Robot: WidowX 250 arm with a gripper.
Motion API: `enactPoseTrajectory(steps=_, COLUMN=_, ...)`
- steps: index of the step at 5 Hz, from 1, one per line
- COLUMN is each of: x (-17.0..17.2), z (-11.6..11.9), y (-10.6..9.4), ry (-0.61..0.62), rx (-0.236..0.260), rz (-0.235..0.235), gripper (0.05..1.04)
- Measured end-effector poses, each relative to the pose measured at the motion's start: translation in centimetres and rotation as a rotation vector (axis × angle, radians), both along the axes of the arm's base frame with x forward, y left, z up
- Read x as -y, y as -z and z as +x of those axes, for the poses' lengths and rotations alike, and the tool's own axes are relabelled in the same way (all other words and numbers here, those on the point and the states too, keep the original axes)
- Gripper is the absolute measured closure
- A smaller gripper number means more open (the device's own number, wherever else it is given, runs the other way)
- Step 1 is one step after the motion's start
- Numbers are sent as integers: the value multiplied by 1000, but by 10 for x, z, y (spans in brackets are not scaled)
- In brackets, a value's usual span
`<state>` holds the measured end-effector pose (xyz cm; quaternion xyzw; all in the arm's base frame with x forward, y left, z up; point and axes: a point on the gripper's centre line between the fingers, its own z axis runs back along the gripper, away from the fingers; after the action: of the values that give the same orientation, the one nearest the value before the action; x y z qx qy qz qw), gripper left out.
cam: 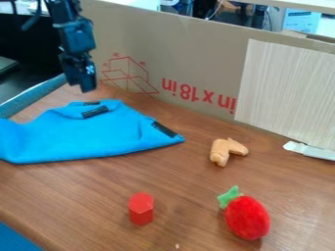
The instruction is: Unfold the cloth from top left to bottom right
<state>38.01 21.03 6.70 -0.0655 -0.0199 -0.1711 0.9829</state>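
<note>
Blue cloth [78,137], soft, wrinkled and partly folded, black strips on it: at the left of the desk [78,196], left end cut off by the frame. Folds hide some of its surface. Black gripper [87,88] hangs past the cloth's far side, apart from it; cannot tell whether its fingers are apart or together. Rightward: smooth red six-sided block [140,209] towards the near edge; tan, bent, lumpy piece [226,150], identity unclear; fuzzy red toy strawberry [247,217], green-topped; wood-grain panel [288,88] against cardboard [190,54] at the far edge.
</note>
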Motion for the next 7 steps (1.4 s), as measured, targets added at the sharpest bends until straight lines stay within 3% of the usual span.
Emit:
enactPoseTrajectory(steps=1, x=-1, z=8, y=25, ry=-25, rx=32, rz=112, gripper=84)
enactPoseTrajectory(steps=2, x=1, z=12, y=40, ry=-25, rx=54, rz=169, gripper=84)
enactPoseTrajectory(steps=3, x=-7, z=18, y=40, ry=-30, rx=86, rz=231, gripper=84)
enactPoseTrajectory(steps=4, x=-10, z=21, y=40, ry=-28, rx=95, rz=268, gripper=84)
enactPoseTrajectory(steps=7, x=-2, z=16, y=50, ry=0, rx=65, rz=272, gripper=84)
